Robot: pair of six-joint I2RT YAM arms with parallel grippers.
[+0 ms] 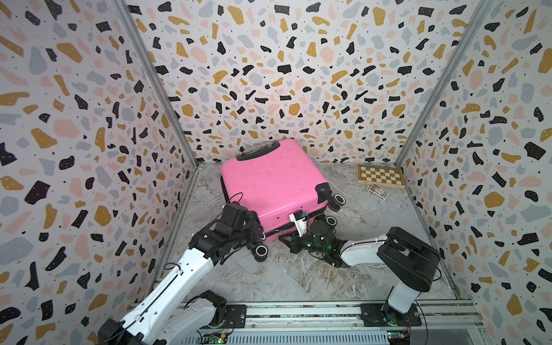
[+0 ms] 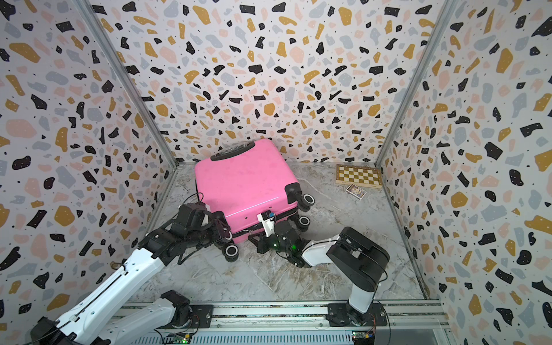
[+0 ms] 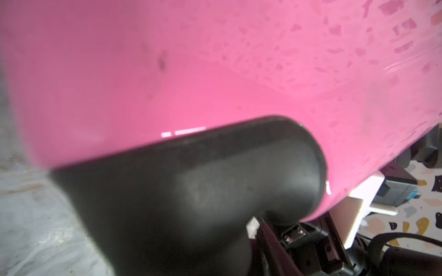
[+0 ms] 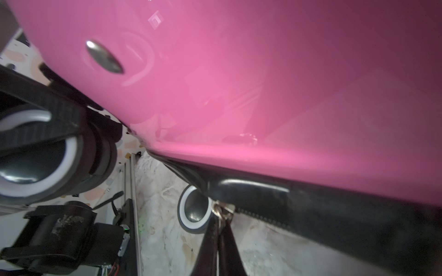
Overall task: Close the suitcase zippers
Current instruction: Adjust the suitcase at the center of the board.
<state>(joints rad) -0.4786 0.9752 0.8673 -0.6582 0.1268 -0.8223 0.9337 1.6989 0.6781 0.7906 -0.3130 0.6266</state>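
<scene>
Looking at a hot-pink hard-shell suitcase (image 1: 268,179) lying flat on the marble-look tabletop (image 1: 298,277), pretty much dead centre in both top views, with the black handle (image 1: 260,150) up toward the back wall. Can make out the black zipper band (image 4: 311,215) along the seam under the pink shell, low and to the right in the right wrist view. Got the right gripper (image 4: 221,215) down at the near edge of the case, just below centre in the top views, with fingers (image 4: 210,239) pressed together and pinching a small metal zipper pull (image 4: 223,209) right at the band, just beside a white-rimmed wheel (image 4: 195,210). Got the left gripper (image 1: 255,230) tucked against the lower-left corner of the case, just above a corner wheel (image 1: 260,251). No telling the finger spread there, honestly: the left wrist view is mostly pink shell and a blurry black wheel housing (image 3: 191,191). Off at the upper right of the tabletop, well apart from the case: a wooden chessboard (image 1: 380,175) with a small patterned box (image 1: 378,191) just beside it.
</scene>
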